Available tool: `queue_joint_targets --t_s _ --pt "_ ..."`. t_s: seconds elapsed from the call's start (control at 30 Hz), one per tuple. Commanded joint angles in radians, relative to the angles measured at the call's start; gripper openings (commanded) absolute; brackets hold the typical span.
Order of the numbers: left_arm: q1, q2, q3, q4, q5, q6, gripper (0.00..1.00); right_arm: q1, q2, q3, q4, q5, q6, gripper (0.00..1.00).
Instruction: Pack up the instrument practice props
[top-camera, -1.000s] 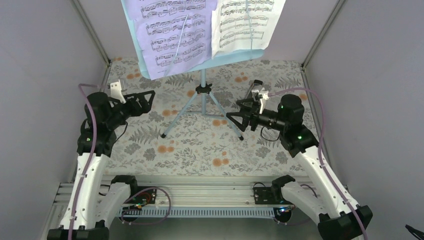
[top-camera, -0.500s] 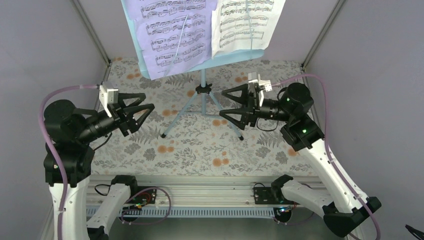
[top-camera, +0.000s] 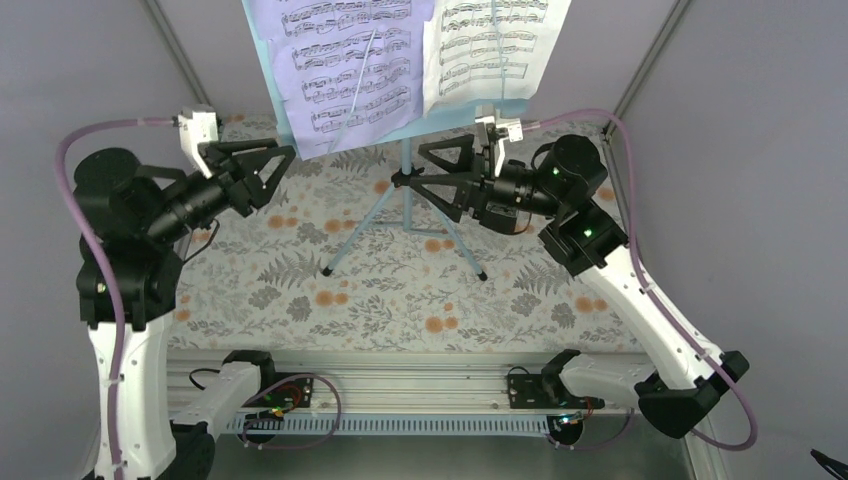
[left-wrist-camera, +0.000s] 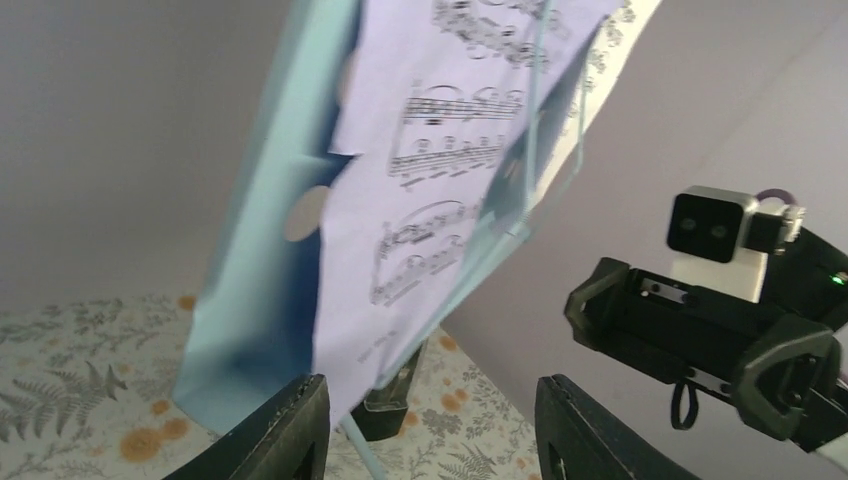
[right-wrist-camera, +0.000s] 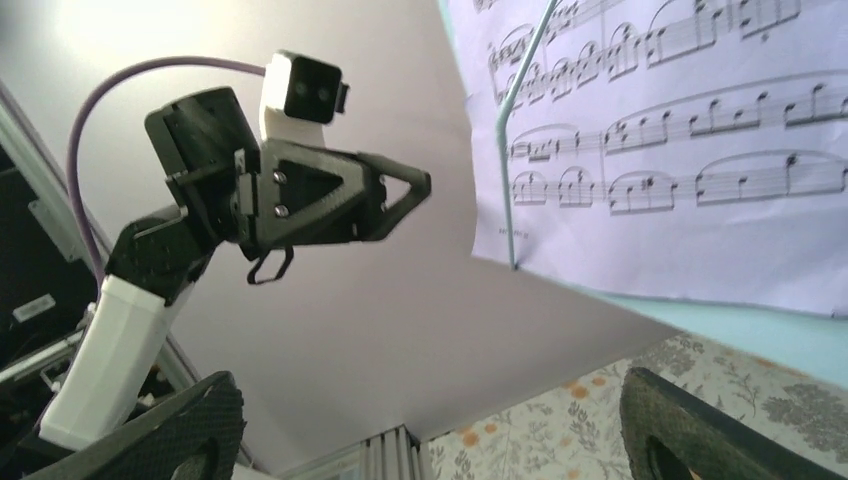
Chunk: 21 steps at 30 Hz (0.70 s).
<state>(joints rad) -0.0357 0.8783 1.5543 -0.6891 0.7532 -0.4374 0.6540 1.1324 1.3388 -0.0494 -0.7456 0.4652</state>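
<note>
The light blue music stand rises on thin tripod legs at the back middle of the table. A lavender sheet-music page and a white page lie on its desk. My left gripper hovers open at the desk's lower left corner. In the left wrist view the lavender page's bottom corner hangs just above the left finger of this gripper, and nothing is gripped. My right gripper is wide open under the desk's lower edge by the pole. Nothing lies between the fingers of the right gripper in its own view.
A floral cloth covers the table. Grey walls with metal corner posts close in the left, right and back. An aluminium rail with the arm bases runs along the near edge.
Both arms have risen and swung in toward the stand's desk. The left gripper's jaws have narrowed from wide open to about half open. The stand and pages have not moved.
</note>
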Motion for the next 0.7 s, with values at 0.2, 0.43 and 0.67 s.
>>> queue_joint_targets --t_s 0.2,0.43,0.67 --pt "0.001 0.064 0.010 0.041 0.010 -0.088 0.46 0.041 0.131 0.168 0.025 0.095 0.069 0.86" --pt "0.001 0.100 0.002 0.028 0.010 -0.087 0.44 0.069 0.222 0.272 0.025 0.123 0.074 0.82" --pt "0.001 0.126 -0.008 0.058 0.039 -0.087 0.43 0.092 0.305 0.374 0.049 0.128 0.086 0.78"
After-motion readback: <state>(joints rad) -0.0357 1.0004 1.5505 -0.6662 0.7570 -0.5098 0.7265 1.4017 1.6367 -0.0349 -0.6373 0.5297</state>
